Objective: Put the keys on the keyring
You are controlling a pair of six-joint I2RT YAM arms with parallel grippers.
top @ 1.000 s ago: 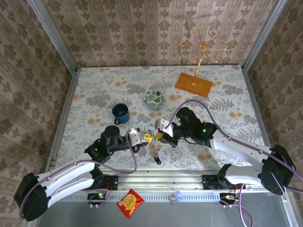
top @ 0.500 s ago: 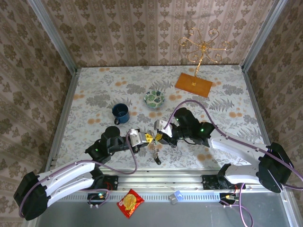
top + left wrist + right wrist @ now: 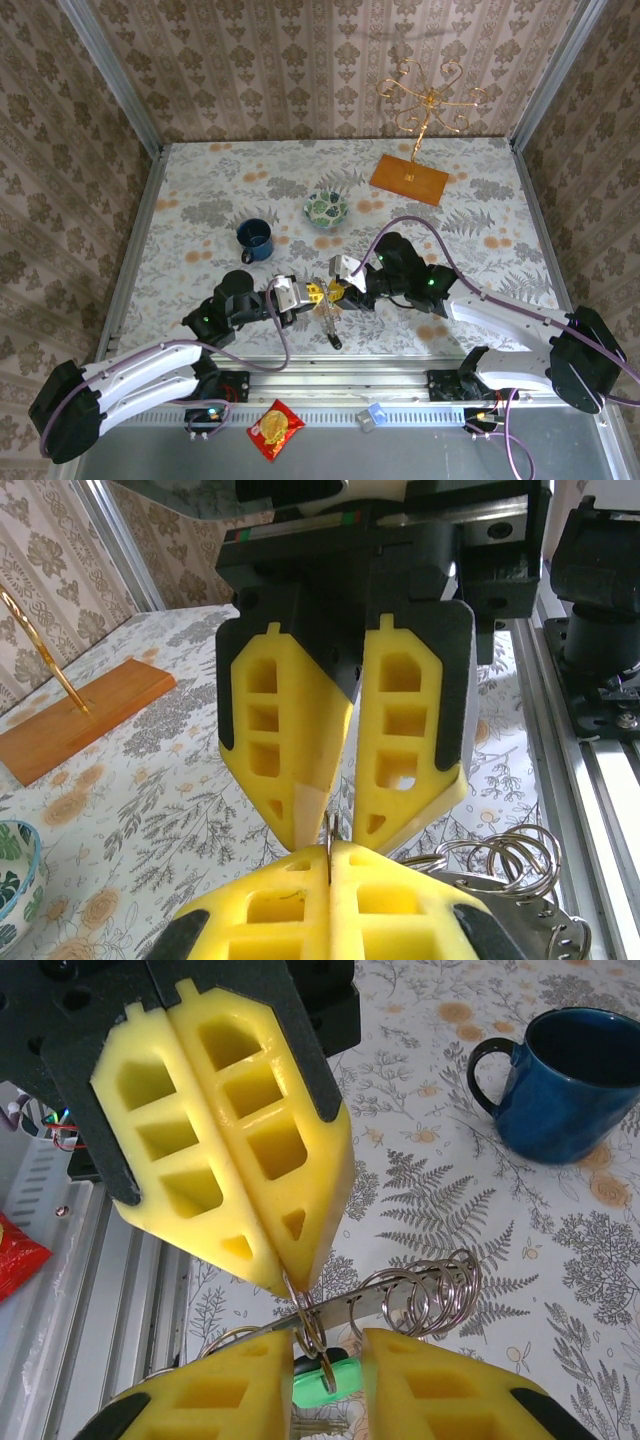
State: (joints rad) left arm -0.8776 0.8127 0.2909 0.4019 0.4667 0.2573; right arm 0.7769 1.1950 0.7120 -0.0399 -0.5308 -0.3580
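My left gripper [image 3: 313, 292] is shut on a thin wire ring of the keyring [image 3: 330, 842], pinched at its yellow tips [image 3: 290, 1278]. The keyring's flat grey metal part [image 3: 400, 1295] carries several split rings [image 3: 440, 1290] and hangs between the two grippers. A green-headed key [image 3: 325, 1380] dangles from the pinched ring, with a black head just behind it. My right gripper [image 3: 328, 1360] faces the left one tip to tip. Its jaws stand apart on either side of the green key head and press on nothing. From above, the keys [image 3: 330, 322] hang below both grippers [image 3: 338, 291].
A blue mug [image 3: 255, 240] stands behind the left gripper, and a green-patterned bowl [image 3: 326, 208] stands further back. An orange board with a gold wire stand [image 3: 410, 180] is at the back right. A red packet [image 3: 275, 430] lies on the rail in front.
My right gripper's jaws have parted from shut to a narrow gap. The left gripper has stayed shut on the ring, and both arms have barely shifted.
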